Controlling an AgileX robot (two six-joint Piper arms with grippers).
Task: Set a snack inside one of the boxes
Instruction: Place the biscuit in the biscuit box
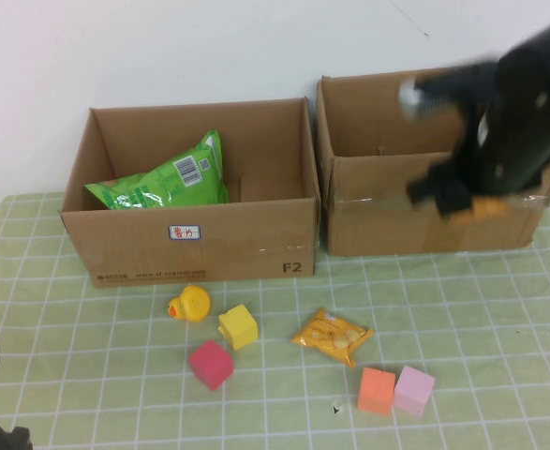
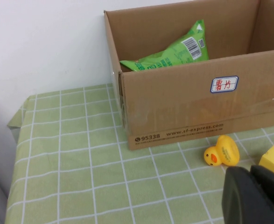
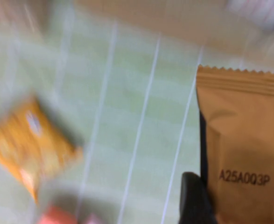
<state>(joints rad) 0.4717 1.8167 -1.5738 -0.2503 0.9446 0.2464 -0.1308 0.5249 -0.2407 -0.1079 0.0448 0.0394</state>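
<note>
My right gripper [image 1: 467, 202] is raised at the front wall of the right cardboard box [image 1: 387, 225], shut on an orange snack packet [image 3: 242, 140] that also shows in the high view [image 1: 488, 208]. A second orange snack packet [image 1: 332, 336] lies on the table; it also shows in the right wrist view [image 3: 31, 144]. A green chips bag [image 1: 167, 178] lies inside the left box [image 1: 200, 239]; it also shows in the left wrist view [image 2: 174, 49]. My left gripper [image 2: 256, 196] is raised at the near left, its fingers together and empty.
A yellow rubber duck [image 1: 190, 303], a yellow cube [image 1: 239, 325], a red cube [image 1: 211, 364], an orange cube [image 1: 377, 390] and a pink cube [image 1: 414, 390] lie on the green checked cloth in front of the boxes.
</note>
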